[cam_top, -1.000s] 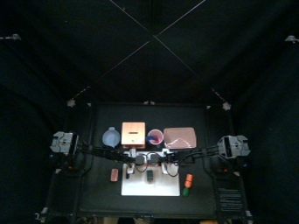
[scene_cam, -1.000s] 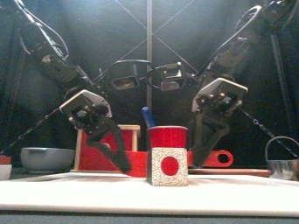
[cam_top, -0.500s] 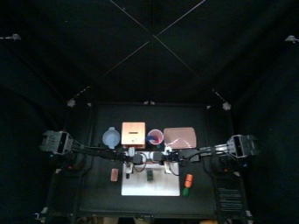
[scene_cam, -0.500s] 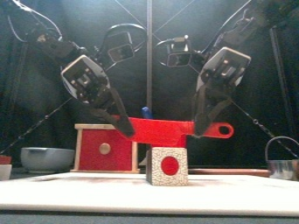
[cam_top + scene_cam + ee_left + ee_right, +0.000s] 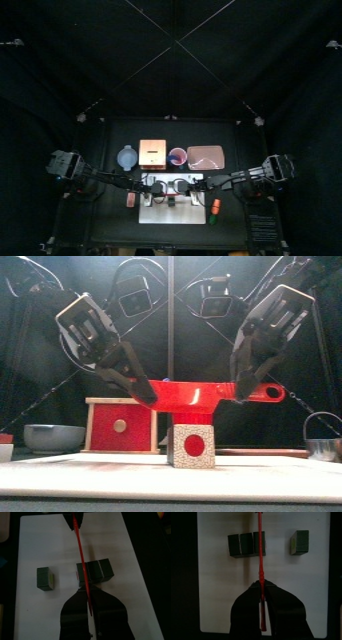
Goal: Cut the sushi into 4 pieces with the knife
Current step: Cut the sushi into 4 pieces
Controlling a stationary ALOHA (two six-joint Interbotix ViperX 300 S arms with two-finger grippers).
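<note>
clamping the knife (image 5: 201, 396) endwise, left end effector (image 5: 144, 396) and right end effector (image 5: 249, 390) hold it level (for even pressure) over lower-centre sushi (image 5: 194, 446).

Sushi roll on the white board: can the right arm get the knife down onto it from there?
Probably yes. The right gripper and left gripper hold the red knife level above the sushi roll, with only open air between blade and roll.

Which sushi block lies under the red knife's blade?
The wider dark green block: the red knife crosses above it. The small single piece lies apart to one side, clear of the blade.
</note>
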